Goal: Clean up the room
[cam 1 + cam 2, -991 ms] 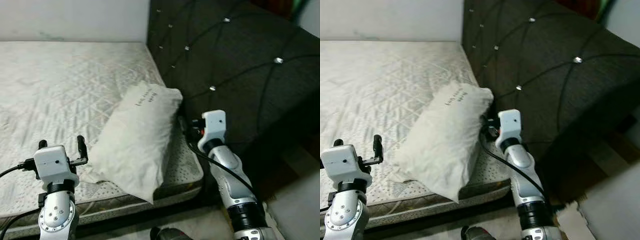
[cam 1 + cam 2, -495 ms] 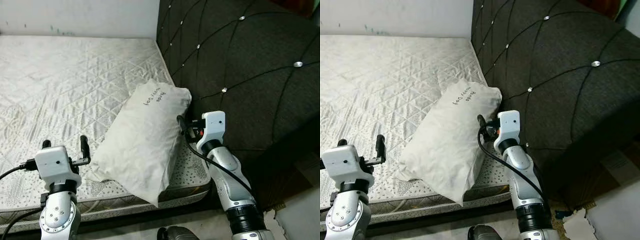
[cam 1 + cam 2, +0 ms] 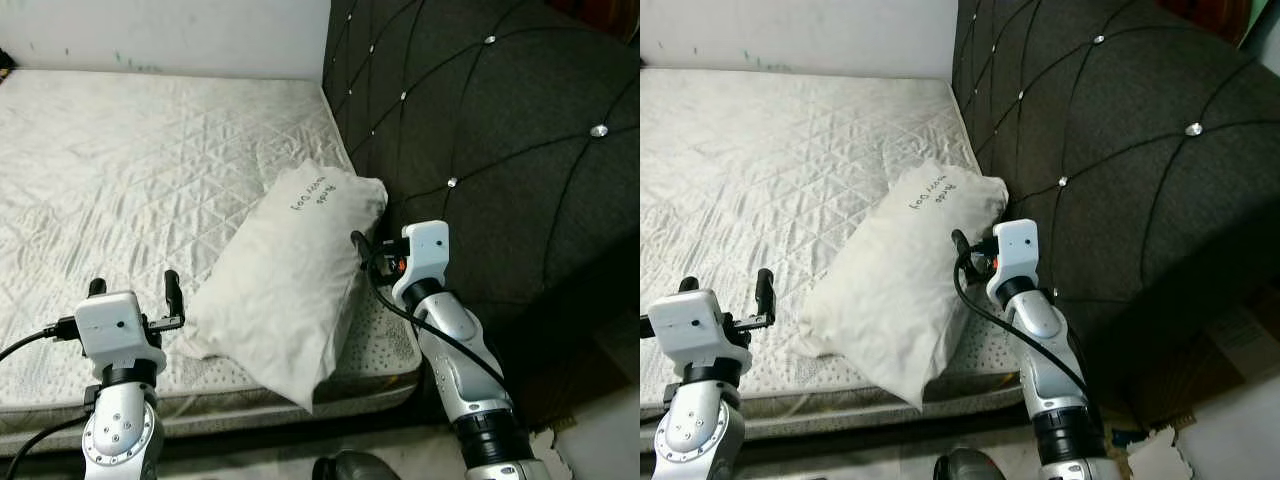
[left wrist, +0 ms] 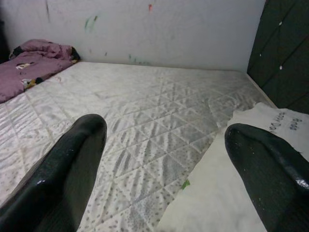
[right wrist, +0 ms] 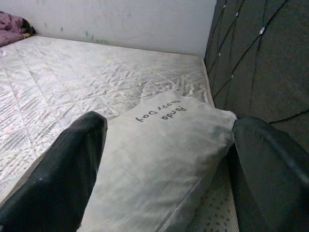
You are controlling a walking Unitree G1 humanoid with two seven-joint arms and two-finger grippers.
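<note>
Between the spread fingers of the right gripper (image 5: pixel 164 179) lies the white pillow (image 3: pixel 285 280), on the mattress (image 3: pixel 120 170) by the headboard (image 3: pixel 500 130). Left gripper (image 4: pixel 164 183), fingers apart, just left of it.

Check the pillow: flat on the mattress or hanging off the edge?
Mostly flat. The pillow lies diagonally on the mattress beside the headboard, with its near corner overhanging the mattress's front edge.
</note>
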